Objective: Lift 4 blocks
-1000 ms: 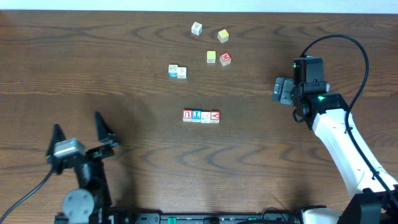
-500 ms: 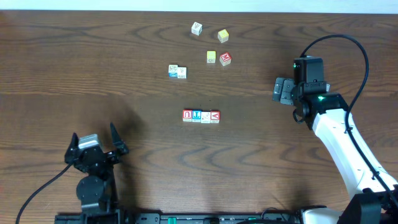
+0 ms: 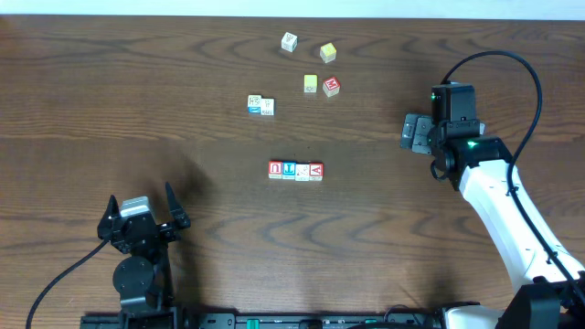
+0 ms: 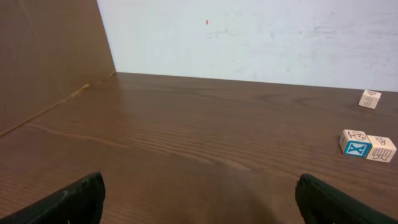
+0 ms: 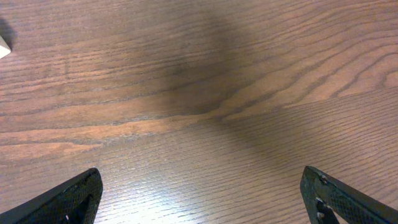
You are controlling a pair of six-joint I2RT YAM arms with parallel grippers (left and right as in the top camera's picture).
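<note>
1. The left gripper [image 3: 140,205] is released, its black fingers [image 4: 71,199] spread wide over bare wood and grasping nothing. It sits by the near edge of the dark brown wooden table [image 3: 91,91], towards the left corner.
2. Compared with a second ago, it has drawn back towards the near edge and a little rightward. Over the last half second it has barely shifted.
3. The right gripper [image 3: 409,133] is also released and empty, its fingers [image 5: 68,199] wide apart above the table near the right edge. It is in the same place as before.
4. The four task blocks lie mid-table in a row parallel to the near edge, sides touching and well apart from both grippers. None of them has moved or been lifted.
5. From left to right they are:
   - the red-faced wooden cube with a white U-like letter [image 3: 276,170]
   - the blue-faced wooden cube with a white mark [image 3: 289,170]
   - the white-faced wooden cube [image 3: 303,171]
   - the red-faced wooden cube with a white V [image 3: 315,170]
6. Only the V and the U-like letter can be read in the row; the blue cube's mark is too small to make out.
7. Nearer the far edge, the blue-and-white cube [image 4: 356,144] shows a white X in the left wrist view. It touches a pale wooden cube [image 4: 381,148].
8. Beyond them lie a white cube [image 3: 289,41], two yellow-faced cubes [image 3: 328,52] and a loose red-faced cube [image 3: 331,86], whose markings are unreadable.
</note>
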